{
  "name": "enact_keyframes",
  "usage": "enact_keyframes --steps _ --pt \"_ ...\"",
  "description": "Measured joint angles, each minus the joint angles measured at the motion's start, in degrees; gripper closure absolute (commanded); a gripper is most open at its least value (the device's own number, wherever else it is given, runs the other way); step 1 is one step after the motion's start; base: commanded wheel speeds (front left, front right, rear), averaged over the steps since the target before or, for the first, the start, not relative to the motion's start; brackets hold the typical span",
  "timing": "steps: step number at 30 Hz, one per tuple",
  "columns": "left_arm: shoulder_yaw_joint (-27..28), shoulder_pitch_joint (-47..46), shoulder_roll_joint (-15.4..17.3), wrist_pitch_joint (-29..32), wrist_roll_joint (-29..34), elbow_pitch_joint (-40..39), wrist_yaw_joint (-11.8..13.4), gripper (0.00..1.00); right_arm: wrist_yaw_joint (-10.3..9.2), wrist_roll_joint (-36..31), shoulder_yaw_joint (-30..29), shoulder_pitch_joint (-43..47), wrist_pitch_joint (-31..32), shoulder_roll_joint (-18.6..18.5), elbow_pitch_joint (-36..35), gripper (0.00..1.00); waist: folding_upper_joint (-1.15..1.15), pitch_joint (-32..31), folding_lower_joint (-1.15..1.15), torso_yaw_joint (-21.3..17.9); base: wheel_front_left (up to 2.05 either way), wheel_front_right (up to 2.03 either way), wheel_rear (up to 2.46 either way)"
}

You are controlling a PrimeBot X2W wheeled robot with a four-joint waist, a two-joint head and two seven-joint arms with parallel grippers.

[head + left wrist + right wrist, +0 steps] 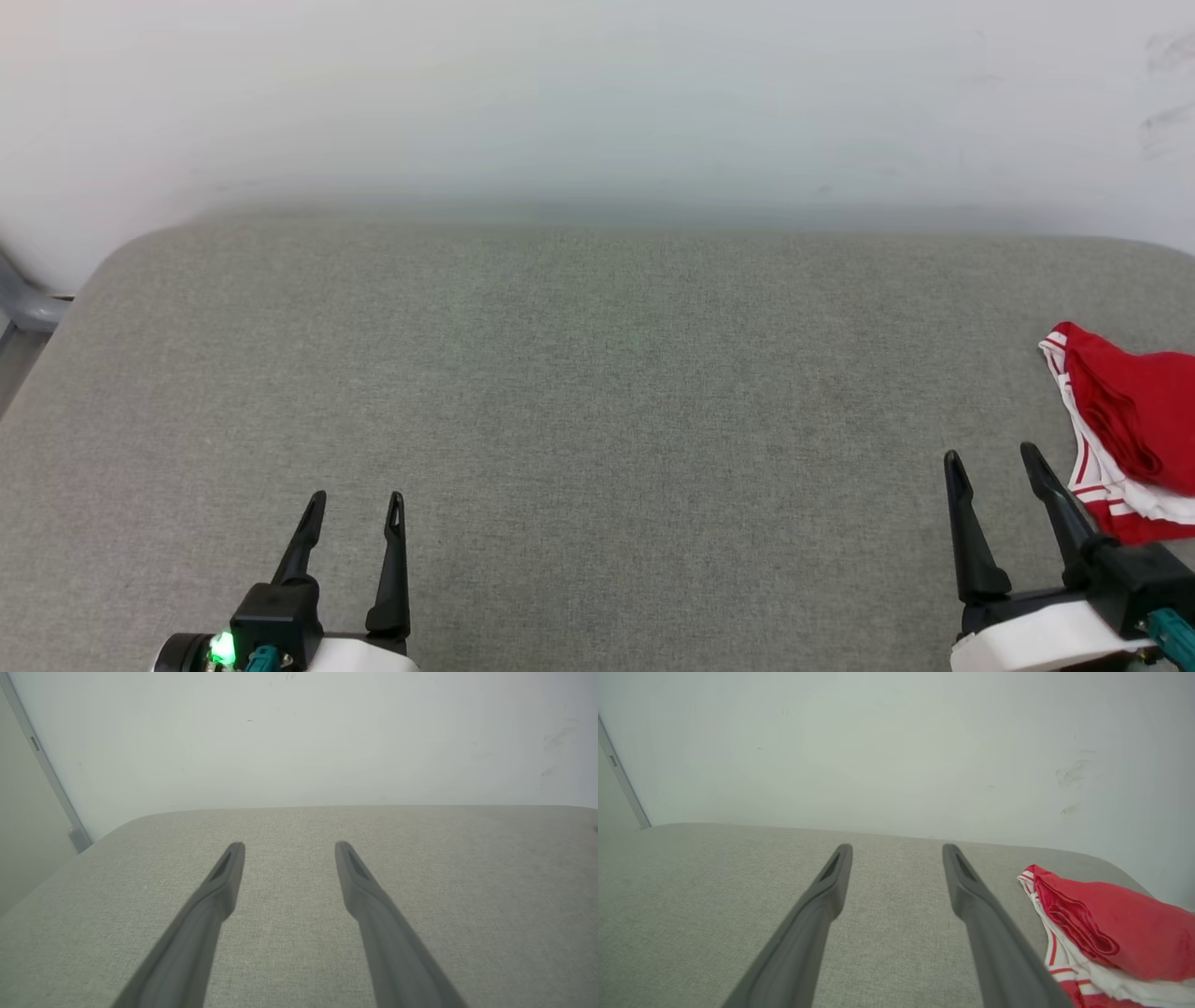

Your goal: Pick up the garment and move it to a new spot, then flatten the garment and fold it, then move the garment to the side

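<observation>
Spread and empty, the right end effector (990,454) hovers just left of the bunched garment (1134,411).

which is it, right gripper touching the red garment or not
Not touching. Head view: one finger of the right gripper overlaps the garment, but the gripper is held well above the table.

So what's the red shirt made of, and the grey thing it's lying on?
The garment looks like soft knit sports fabric: it lies bunched in limp folds. The grey surface looks like matte woven cloth with a fine weave, maybe padded, given its rounded corners.
</observation>
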Motion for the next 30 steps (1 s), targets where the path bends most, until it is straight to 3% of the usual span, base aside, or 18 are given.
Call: enact_keyframes --steps 18,19,25,30 --pt "0.6 1.7 -0.6 0.0 -0.2 0.5 -1.7 0.00 -0.01 0.9 -0.3 5.2 -0.7 1.0 -1.6 0.00 0.00 -1.9 0.01 0.1 0.00 0.00 0.00" --pt "0.6 1.7 -0.6 0.0 -0.3 0.6 -1.8 1.00 0.00 1.0 -0.3 5.2 -0.7 1.0 -1.6 1.00 0.00 -1.9 0.01 0.0 0.00 0.00 0.00" --pt "0.6 2.6 -1.2 0.6 -0.9 3.8 -1.8 1.00 0.00 1.4 0.0 5.8 -0.4 1.0 1.4 1.00 0.00 -1.9 0.01 0.0 0.00 0.00 0.00" --pt "1.1 2.4 -1.2 2.3 -6.8 4.5 -2.2 1.00 0.00 7.6 0.1 5.7 0.7 1.0 1.9 1.00 0.00 -1.9 0.01 0.0 0.00 0.00 0.00"
